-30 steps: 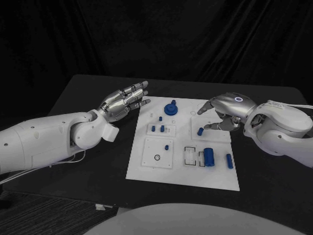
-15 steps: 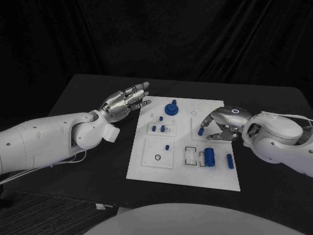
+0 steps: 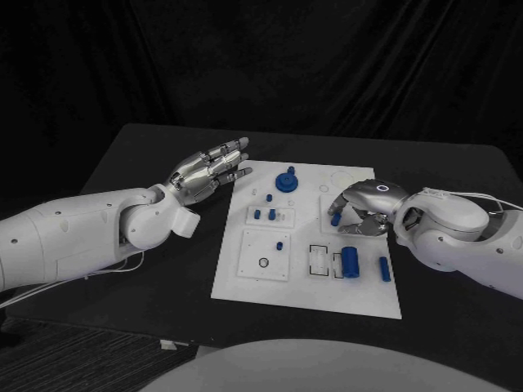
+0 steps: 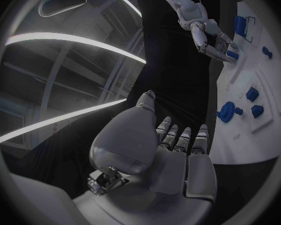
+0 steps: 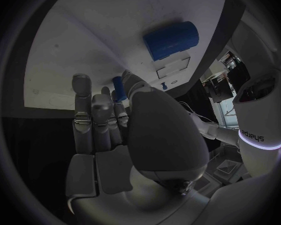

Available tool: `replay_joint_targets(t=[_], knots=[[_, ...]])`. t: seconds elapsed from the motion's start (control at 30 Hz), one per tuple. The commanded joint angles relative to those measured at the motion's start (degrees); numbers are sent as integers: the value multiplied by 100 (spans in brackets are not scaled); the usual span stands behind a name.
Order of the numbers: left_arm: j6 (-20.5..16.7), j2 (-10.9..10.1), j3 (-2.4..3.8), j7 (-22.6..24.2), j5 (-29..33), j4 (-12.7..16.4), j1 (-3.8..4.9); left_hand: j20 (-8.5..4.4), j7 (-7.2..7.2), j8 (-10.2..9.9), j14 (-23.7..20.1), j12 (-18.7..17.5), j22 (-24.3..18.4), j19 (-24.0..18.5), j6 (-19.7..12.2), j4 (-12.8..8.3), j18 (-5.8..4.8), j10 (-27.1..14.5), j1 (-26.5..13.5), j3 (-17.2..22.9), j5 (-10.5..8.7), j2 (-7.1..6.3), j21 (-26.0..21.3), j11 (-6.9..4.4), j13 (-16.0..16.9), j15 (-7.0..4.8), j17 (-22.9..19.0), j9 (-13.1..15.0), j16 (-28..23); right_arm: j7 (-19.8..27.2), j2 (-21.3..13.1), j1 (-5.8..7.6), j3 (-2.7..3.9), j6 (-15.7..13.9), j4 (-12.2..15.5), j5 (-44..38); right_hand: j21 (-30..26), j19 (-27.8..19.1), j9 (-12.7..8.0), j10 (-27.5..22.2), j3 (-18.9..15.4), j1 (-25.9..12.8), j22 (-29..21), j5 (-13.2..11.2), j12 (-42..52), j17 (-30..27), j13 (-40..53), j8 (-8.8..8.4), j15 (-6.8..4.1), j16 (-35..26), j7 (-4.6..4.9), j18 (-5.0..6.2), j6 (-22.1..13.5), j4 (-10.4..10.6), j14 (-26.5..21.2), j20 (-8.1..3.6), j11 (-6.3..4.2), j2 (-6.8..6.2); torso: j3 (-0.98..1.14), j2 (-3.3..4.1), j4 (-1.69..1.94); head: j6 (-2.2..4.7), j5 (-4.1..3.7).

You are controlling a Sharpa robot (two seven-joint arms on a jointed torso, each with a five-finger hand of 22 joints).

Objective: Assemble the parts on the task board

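We begin with the black counter (image 3: 155, 269), which carries the flat white rectangular task board (image 3: 320, 290) at its middle. Our left hand (image 3: 205, 171) hangs palm-sideways just beside the board's far left corner, its fingers (image 4: 178, 137) spread and holding nothing. Our right hand (image 3: 362, 208) is curled down over the board's right half, fingers (image 5: 93, 117) bent toward a small blue peg-like part (image 3: 335, 219); in the right wrist view a blue tip sits against the fingertips, but we cannot tell whether it is pinched or merely touched.

Nearer us on the board lie a stubby blue cylinder (image 3: 350, 262) beside a rectangular outline and a slim blue bar (image 3: 383, 269) close to the right edge; at the far end stands a round blue knob (image 3: 286, 180).

We judge these parts to be hard plastic — light, stiff, rather slick, and apt to roll or tip if nudged. The peg is best taken by its sides between thumb and a fingertip and kept upright; the cylinder across its middle.

Against a second ago, the right hand has drawn back from the board's far right area toward us and lowered over the peg, its fingers more closed — the left hand and the other parts have stayed put.
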Motion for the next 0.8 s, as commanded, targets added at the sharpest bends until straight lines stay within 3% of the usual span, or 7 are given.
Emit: replay_joint_targets(t=[0.03,0.13,0.43,0.67,0.8], knots=[[80,10,6,66,32,6,-11,9,32,36,20,22,12,28,9,-31,56,-10,21,5,34,26,27,-13,7,32,7,6,39,97,30,-24,2,-158,-41,-4,47,54,-6,118,27,6,328,27,-28,14,-2,-14,22,38,39,-58,46,-38,16,11,1,50,-4,0,5,0,2],[88,9,6,59,32,4,-14,12,39,40,21,27,13,30,19,-34,56,-9,24,8,35,31,27,-11,8,33,7,7,41,125,55,-33,2,-216,-60,-4,80,73,16,283,102,-25,336,82,-47,25,-2,58,7,67,63,-58,208,-47,30,6,-17,91,-6,1,3,0,1],[106,17,6,40,32,-8,-23,25,84,65,22,39,12,34,67,-44,56,-8,32,21,39,56,28,8,10,37,8,14,46,242,82,-42,3,-558,-75,-4,258,133,208,974,519,82,373,114,-114,63,4,346,-122,140,-76,-70,831,-191,81,-104,-183,247,-4,1,3,0,15],[98,6,6,25,32,-5,-31,28,94,75,23,48,14,36,84,-47,56,-5,35,27,41,69,29,17,11,38,9,17,50,353,35,-42,3,-1210,-18,-4,612,248,415,1412,656,193,436,65,-153,191,19,553,-238,254,-176,-112,1195,-419,200,-209,-319,356,-6,-1,1,0,47],[90,4,6,12,32,-4,-34,29,100,81,23,53,13,37,95,-50,56,-4,39,33,43,79,29,22,12,38,9,18,51,365,-31,-24,4,-1397,82,-4,677,269,469,1493,683,223,445,42,-191,186,16,580,-261,252,-187,-121,1237,-493,219,-236,-342,369,-6,-1,4,0,64]])
